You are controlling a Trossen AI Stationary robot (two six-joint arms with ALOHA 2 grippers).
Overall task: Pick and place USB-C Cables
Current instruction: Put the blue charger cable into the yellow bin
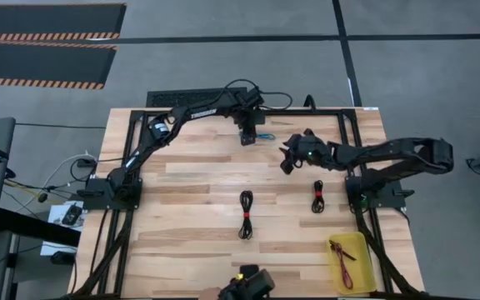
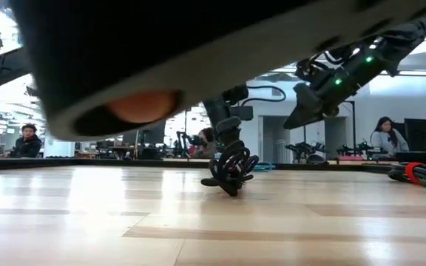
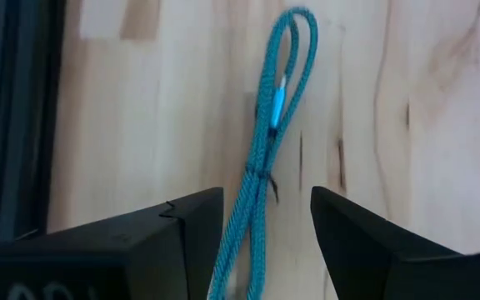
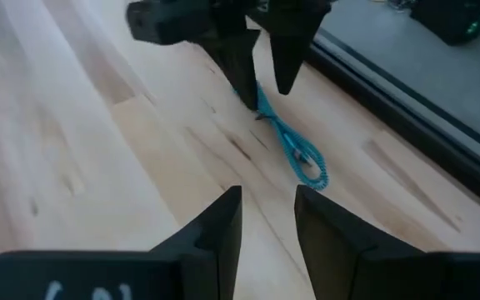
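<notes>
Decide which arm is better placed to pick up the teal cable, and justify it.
Left. Its end effector is open and straddles the teal USB-C cable on the table, while the right end effector, also open, hangs farther off.

Bright, even light on the table (low view's near foreground blurred).

Teal cable had a braided, cloth-like sheath; table was pale planked wood with a smooth, slightly glossy finish.
</notes>
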